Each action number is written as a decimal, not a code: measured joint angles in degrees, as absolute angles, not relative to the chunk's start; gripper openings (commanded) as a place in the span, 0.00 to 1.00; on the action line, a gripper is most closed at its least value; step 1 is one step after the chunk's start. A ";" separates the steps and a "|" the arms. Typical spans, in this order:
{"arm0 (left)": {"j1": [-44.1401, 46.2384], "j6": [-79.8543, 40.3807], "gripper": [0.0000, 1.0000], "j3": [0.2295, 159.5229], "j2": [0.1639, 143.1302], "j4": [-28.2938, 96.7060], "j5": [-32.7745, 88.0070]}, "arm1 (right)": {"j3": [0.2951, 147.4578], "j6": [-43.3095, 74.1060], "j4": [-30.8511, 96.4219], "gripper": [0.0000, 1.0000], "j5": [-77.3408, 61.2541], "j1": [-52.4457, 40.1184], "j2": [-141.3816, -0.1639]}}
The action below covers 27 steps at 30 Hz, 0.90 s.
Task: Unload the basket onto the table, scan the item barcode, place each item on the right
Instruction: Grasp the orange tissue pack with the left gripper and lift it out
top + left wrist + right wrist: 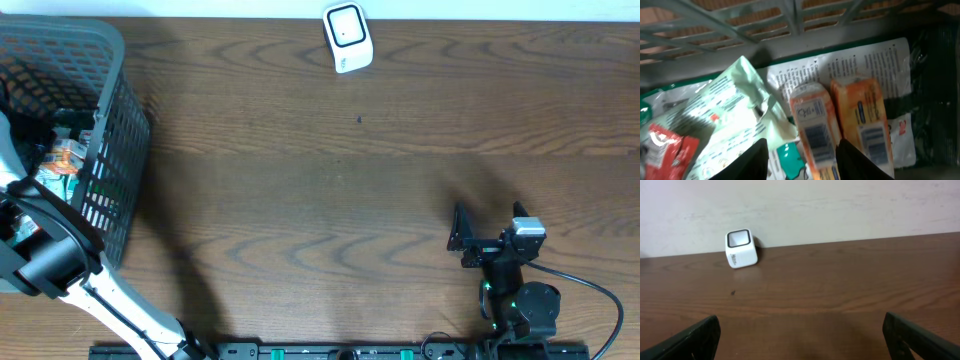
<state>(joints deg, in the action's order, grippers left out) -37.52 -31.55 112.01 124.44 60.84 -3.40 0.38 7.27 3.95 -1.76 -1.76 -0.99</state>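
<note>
1. Orange packet (812,125), barcode up, lies in the grey basket (790,45), just left of a second orange packet (865,125), both on a printed sheet (870,65). A pale green wrapper (725,115) lies further left. The left jaws stand spread, one on each side of the packet, not pinching it.
2. Right wrist: the right jaws are spread wide over the bench (840,290); the white scanner (741,247) stands far left.
3. Overhead: the basket sits at the left edge, the scanner at the far edge.

Wooden table (300,200): basket (115,170), white scanner (347,37).
</note>
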 measured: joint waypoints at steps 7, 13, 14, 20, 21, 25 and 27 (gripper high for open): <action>-37.52 -31.53 0.48 109.10 124.44 56.75 -3.38 | 0.38 7.27 3.95 0.99 -1.76 -1.76 -0.99; -37.50 -31.55 0.48 109.10 124.44 56.55 -3.33 | 0.38 7.27 3.95 0.99 -1.76 -1.76 -0.99; -37.50 -31.55 0.48 109.10 124.44 56.60 -3.33 | 0.38 7.27 3.95 0.99 -1.76 -1.76 -0.99; -37.50 -31.55 0.47 105.71 124.44 55.02 -3.33 | 0.38 7.27 3.95 0.99 -1.76 -1.76 -0.99; -37.50 -31.55 0.47 105.06 124.44 55.02 -3.33 | 0.38 7.27 3.95 0.99 -1.76 -1.76 -0.99; -37.50 -31.66 0.35 104.47 124.44 54.33 -3.29 | 0.38 7.27 3.95 0.99 -1.76 -1.76 -0.99; -37.50 -31.64 0.34 104.47 124.44 53.87 -3.16 | 0.38 7.27 3.95 0.99 -1.76 -1.76 -0.99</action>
<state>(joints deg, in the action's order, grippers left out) -37.50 -31.64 104.47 124.44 53.87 -3.16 0.38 7.27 3.95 -1.76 -1.76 -0.99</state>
